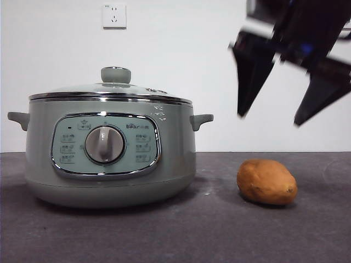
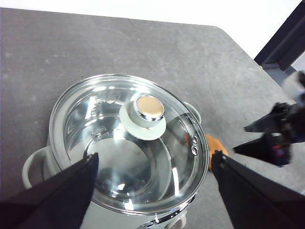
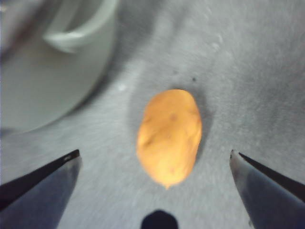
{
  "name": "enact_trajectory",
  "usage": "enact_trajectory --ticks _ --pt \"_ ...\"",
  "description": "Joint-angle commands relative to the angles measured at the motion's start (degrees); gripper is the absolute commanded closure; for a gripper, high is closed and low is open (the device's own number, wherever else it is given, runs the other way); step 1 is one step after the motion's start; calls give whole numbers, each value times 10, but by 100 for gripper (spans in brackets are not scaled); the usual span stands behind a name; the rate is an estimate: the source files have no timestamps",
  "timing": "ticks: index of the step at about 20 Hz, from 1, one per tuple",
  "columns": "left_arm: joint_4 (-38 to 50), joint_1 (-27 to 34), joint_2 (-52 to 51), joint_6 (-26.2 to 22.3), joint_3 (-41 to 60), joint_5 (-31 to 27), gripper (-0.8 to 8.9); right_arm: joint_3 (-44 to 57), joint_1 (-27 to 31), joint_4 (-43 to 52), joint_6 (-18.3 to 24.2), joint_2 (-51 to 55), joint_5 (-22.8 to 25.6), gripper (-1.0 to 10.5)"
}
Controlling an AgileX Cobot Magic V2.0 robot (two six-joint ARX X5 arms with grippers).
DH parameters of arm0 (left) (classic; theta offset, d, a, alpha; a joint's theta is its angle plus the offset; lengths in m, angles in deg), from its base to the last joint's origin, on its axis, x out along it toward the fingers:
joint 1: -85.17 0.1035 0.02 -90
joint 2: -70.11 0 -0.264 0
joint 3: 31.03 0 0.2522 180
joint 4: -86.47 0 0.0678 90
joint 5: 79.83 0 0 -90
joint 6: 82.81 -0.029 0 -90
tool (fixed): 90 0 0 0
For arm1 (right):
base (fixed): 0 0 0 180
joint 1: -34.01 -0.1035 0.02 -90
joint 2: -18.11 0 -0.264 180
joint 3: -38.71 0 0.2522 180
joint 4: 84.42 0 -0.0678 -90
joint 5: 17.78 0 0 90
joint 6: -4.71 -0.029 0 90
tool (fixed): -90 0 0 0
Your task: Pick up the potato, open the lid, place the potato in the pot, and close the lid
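The potato [image 1: 267, 182] lies on the dark table [image 1: 219, 235], just beside the pot [image 1: 109, 159] on its handle side, directly below the right gripper [image 1: 271, 118]; in the right wrist view its long axis runs across the line between the jaws, so they would close on its narrow width. Right gripper spread wide, empty, well above the potato; left gripper [image 2: 152, 167] also spread and empty, held back from the pot, facing the lid [image 2: 128, 143], which sits closed on the pot.
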Motion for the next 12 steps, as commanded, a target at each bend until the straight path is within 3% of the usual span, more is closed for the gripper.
enact_trajectory --ticks 1,10,12 --pt "4 -1 -1 3 -1 0 415 -1 -1 26 -2 -49 3 425" --pt "4 -1 0 3 -1 -15 414 -1 0 84 -12 -163 3 457" --pt "4 -1 0 3 -1 -15 414 -1 0 86 -13 -171 7 621"
